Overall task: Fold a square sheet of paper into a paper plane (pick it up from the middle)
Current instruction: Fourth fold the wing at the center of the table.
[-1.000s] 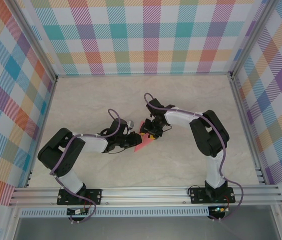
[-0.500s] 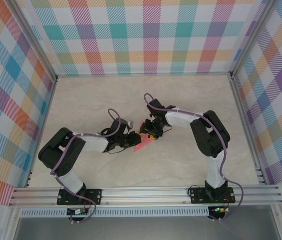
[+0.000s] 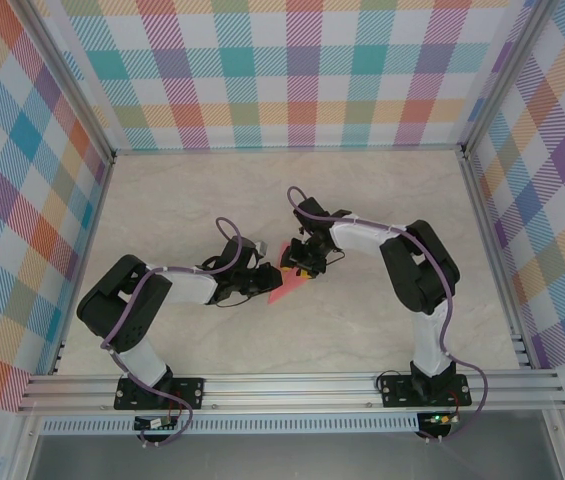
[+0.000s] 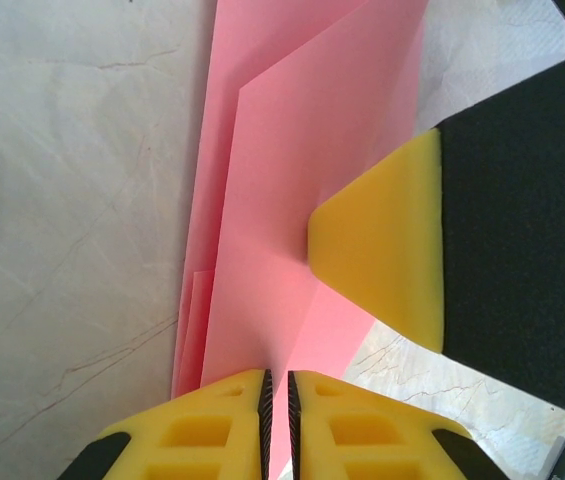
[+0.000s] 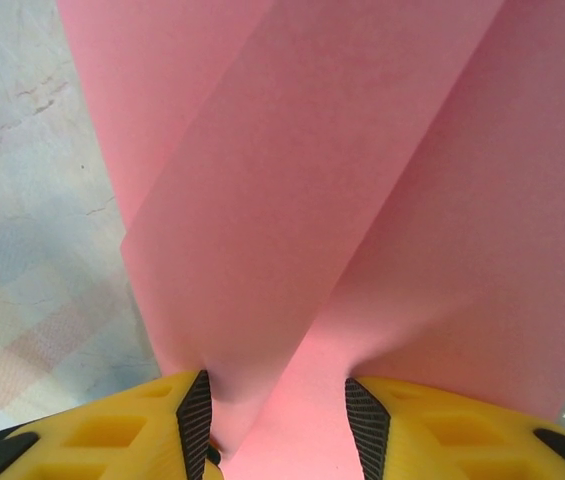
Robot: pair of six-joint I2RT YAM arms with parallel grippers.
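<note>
As things stand at the middle of the pale table (image 3: pixel 182 200): left gripper (image 4: pixel 277 398), jaws pressed together, pinching one edge of the pink paper (image 4: pixel 292 180); pink paper, partly folded in layers, lying on the table between both grippers; right gripper (image 5: pixel 274 392), jaws half-spread, straddling a raised fold of the paper.

A robot test booth in a lab is being shown: a pale stone-look table (image 3: pixel 362 190) is being boxed in by bright checked walls (image 3: pixel 302 70) and edged by a metal rail (image 3: pixel 292 390).
</note>
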